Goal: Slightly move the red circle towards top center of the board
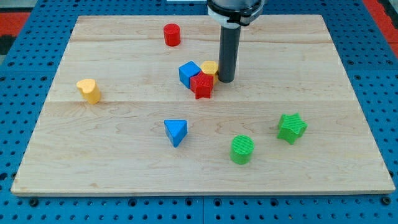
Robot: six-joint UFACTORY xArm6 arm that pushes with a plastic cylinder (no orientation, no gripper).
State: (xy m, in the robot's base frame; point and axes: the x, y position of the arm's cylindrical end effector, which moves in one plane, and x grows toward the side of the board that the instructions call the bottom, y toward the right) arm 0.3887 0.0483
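The red circle [171, 34], a short red cylinder, stands near the view's top, left of centre on the wooden board [311, 68]. My tip [226, 80] rests on the board at the centre, well to the lower right of the red circle. It is right beside a small yellow block [209, 67], which sits in a tight cluster with a blue cube [189, 73] and a red star [202, 85].
A yellow heart-shaped block [89, 90] lies at the left. A blue triangle [176, 132] sits below the centre. A green cylinder [242, 149] and a green star [291, 128] are at the lower right. The blue perforated table [379, 74] surrounds the board.
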